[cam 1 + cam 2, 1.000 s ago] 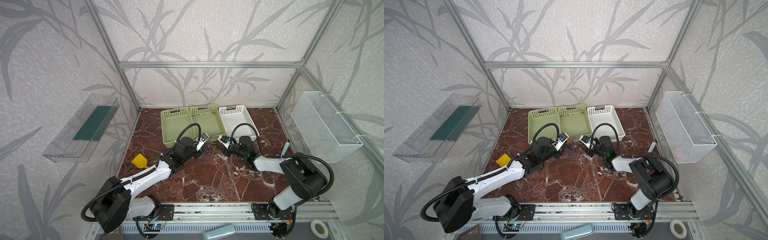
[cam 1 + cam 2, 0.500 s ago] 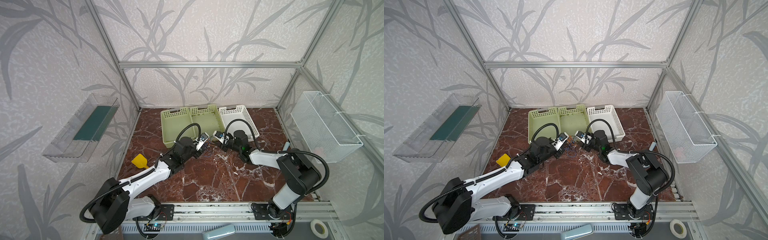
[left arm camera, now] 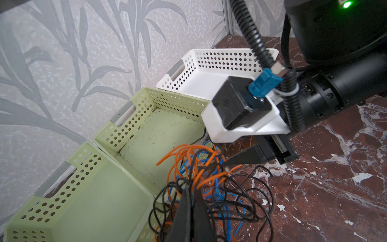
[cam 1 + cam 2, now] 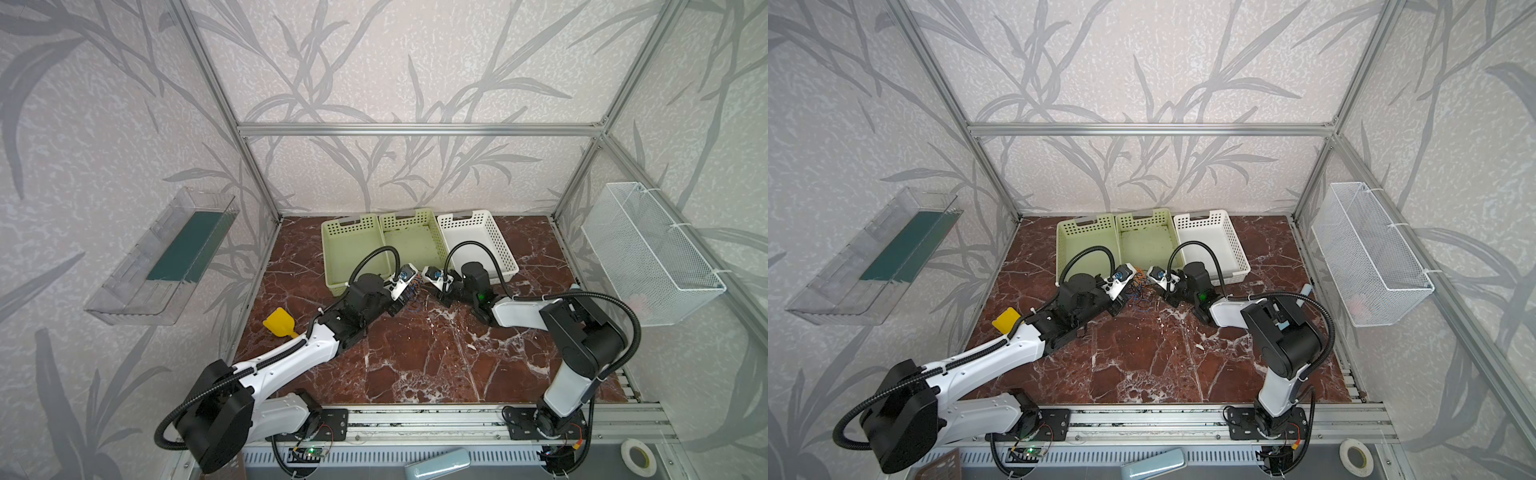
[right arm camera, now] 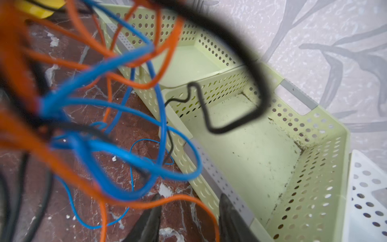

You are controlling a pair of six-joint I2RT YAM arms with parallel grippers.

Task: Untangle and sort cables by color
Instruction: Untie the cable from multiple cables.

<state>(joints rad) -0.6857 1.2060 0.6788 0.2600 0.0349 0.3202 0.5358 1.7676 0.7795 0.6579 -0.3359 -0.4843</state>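
Left gripper (image 3: 191,188): fingers pressed together on strands at the top of the cables (image 3: 209,176), a tangle of orange, blue and black wire. Which strands are pinched cannot be made out, and the finger bases are cut off by the frame edge. Right gripper (image 5: 189,198): jaws apart, one orange strand arching across the gap, contact unclear; nearer loops are blurred. The tangle hangs in the air from the left gripper, by the front rim of the middle green basket (image 5: 272,167), with one black strand hooked over that rim. In both top views the wrist cameras hide the fingers, and the cables (image 4: 413,291) (image 4: 1140,293) show only as a small knot between the arms.
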